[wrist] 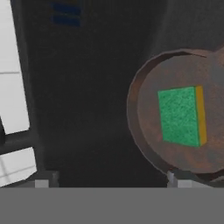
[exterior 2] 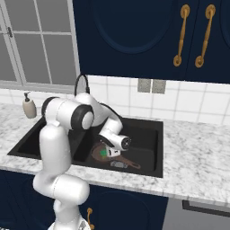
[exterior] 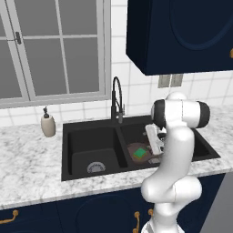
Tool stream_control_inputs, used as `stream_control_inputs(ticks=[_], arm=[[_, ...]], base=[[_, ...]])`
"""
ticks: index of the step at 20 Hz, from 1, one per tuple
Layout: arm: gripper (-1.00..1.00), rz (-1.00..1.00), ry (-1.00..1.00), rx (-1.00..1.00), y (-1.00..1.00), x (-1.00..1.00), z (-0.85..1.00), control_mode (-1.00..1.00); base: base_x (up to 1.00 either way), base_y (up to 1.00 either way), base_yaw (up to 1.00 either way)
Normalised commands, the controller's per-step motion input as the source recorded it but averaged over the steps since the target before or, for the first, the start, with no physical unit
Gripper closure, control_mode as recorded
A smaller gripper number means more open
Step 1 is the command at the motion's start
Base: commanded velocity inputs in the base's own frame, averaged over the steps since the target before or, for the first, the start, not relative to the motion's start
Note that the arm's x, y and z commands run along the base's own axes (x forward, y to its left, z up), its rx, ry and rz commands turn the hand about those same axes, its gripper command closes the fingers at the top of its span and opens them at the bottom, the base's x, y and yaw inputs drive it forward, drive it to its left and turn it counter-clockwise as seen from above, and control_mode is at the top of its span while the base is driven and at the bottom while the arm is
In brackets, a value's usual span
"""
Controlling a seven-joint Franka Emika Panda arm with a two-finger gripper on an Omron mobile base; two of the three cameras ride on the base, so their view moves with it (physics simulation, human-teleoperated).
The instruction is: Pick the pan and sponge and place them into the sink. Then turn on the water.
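Note:
The copper pan (exterior: 132, 149) lies on the floor of the black sink's (exterior: 68, 136) right basin, its handle (exterior 2: 129, 165) pointing toward the front right. The green-topped sponge (exterior: 140, 153) rests flat inside the pan. In the hand view the pan (wrist: 175, 70) sits at the right with the sponge (wrist: 181, 115) on it. My gripper (exterior: 156, 150) hangs just above the right basin, a little above the pan (exterior 2: 97, 155) and sponge (exterior 2: 104, 153), and stands open with nothing between its fingers. The gripper (wrist: 113, 183) is offset from the pan toward the basin wall. No stream falls from the faucet (exterior: 117, 98).
A beige soap dispenser (exterior: 48, 124) stands on the marble counter left of the sink. The left basin has a silver drain (exterior: 96, 167). Dark blue cabinets (exterior: 182, 32) hang overhead at the right, and a window (exterior: 50, 45) is behind the sink.

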Motion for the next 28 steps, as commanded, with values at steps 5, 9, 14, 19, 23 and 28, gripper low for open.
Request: stream_control_inputs(ticks=[5,9,14,19,23,28], arm=[[-1.0,-0.03,0.15,0.26,-0.02,-0.15,0.92,-1.0],[-1.0,-0.03,0.15,0.32,-0.07,-0.18,0.71,-1.0],[-1.0,0.0,0.05,0.32,-0.05,-0.16,0.53,-1.0],[-1.0,-0.01,0.0,0.22,0.07,-0.01,0.2,-1.0],[-1.0,-0.01,0.0,0.21,0.09,0.0,0.26,-1.0],[-1.0,-0.17,0.0,0.16,0.08,0.0,0.17,-1.0]], base=[[0.0,0.0,0.0],[0.0,0.0,0.0],[0.0,0.0,0.0],[0.0,0.0,0.0],[0.0,0.0,0.0],[0.0,0.0,0.0]])
